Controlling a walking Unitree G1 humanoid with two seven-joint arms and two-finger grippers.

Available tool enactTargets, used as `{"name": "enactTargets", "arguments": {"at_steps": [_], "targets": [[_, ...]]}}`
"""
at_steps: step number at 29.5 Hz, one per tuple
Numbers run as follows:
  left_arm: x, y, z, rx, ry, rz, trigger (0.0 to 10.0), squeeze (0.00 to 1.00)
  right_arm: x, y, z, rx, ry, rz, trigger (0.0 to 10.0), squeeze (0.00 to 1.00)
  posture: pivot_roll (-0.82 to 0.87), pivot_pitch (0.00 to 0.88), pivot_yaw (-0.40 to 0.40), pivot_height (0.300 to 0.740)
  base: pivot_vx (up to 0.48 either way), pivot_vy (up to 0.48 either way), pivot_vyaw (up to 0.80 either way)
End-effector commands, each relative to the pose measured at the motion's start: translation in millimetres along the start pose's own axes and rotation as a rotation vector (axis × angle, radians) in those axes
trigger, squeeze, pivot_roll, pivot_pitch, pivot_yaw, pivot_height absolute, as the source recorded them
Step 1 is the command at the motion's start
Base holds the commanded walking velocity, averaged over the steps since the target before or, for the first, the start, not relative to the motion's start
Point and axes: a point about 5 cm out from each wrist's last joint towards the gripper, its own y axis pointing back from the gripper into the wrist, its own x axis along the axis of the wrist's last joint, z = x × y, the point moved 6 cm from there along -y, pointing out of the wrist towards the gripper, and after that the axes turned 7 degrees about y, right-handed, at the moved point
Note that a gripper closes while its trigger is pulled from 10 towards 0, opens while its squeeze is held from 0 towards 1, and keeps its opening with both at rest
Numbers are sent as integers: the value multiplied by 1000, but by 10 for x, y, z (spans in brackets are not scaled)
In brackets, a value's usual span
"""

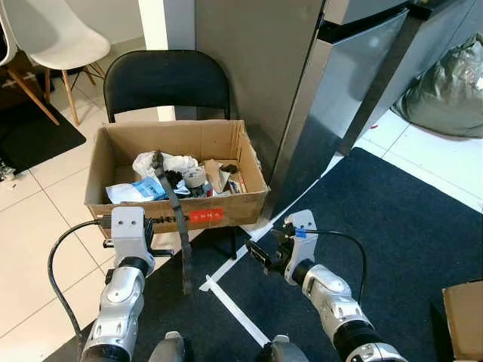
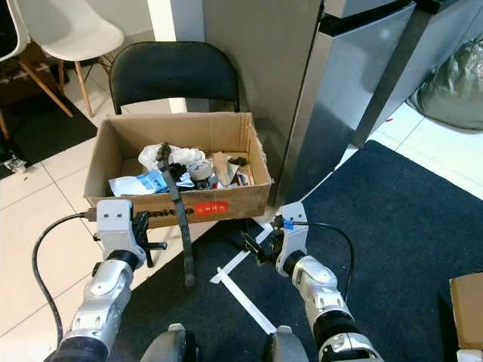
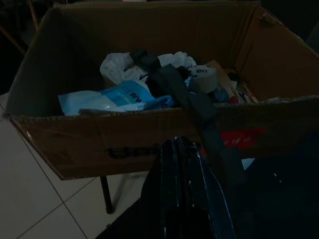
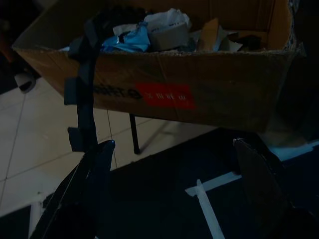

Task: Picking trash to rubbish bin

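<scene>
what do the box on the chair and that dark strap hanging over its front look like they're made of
The box looks like plain brown corrugated cardboard: matte, with fluting visible along its front rim. The strap seems to be dark grey foam or rubber, since it has block-like teeth along it, though the exact material is unclear.

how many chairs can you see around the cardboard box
3. A black folding chair stands under and behind the cardboard box; two white chairs stand farther back on the robot's left. More may be hidden out of frame.

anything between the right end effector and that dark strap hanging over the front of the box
Nothing visible. The right end effector is open and faces the long dark grey strap draped over the brown cardboard box's front wall, with only open air above the floor between them.
</scene>
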Motion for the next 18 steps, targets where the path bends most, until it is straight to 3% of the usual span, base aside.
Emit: {"name": "enactTargets", "arguments": {"at_steps": [1, 18], "targets": [[-81, 14, -71, 9, -14, -39, 10000, 0, -30, 40, -2, -3, -13, 7, 10000, 0, 69, 146, 30, 645, 0, 0, 0], [-101, 20, -115, 34, 13, -45, 10000, 0, -33, 49, -29, 18, -22, 2, 10000, 0, 67, 158, 22, 630, 0, 0, 0]]}}
